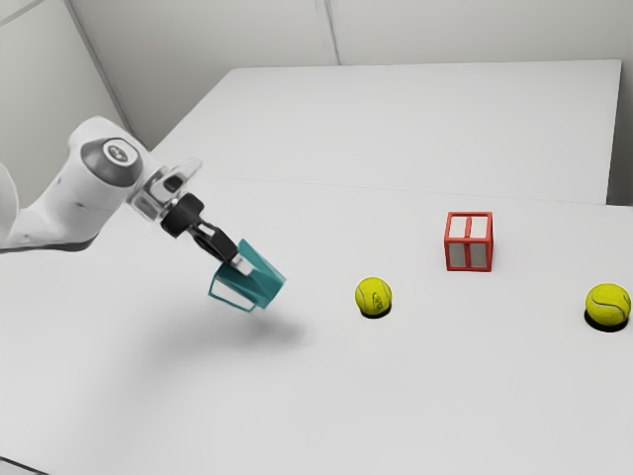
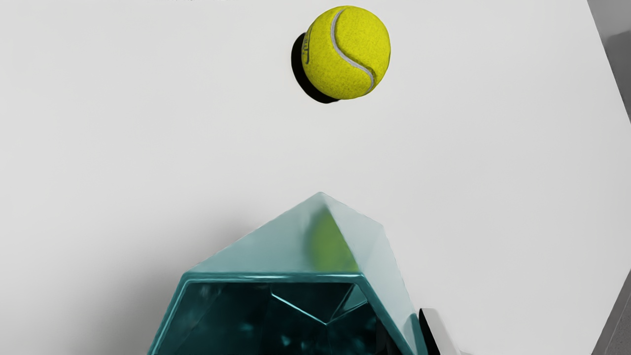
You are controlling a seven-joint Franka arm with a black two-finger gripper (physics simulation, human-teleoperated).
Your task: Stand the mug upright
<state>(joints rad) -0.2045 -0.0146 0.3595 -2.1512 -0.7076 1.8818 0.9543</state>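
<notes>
The bottom edge of the wrist view cuts off the teal, see-through, faceted mug (image 2: 266,251) and the black two-finger pincer (image 1: 237,262) – the mug's dark inside is hard to make out. In the exterior view, the white jointed arm (image 1: 84,198) runs past the left edge, and the print on the yellow felt tennis ball (image 1: 373,295) nearer the mug is too small to read.

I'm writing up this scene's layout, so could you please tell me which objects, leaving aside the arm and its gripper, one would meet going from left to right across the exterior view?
Teal mug → first tennis ball → red-edged block → second tennis ball.
</notes>
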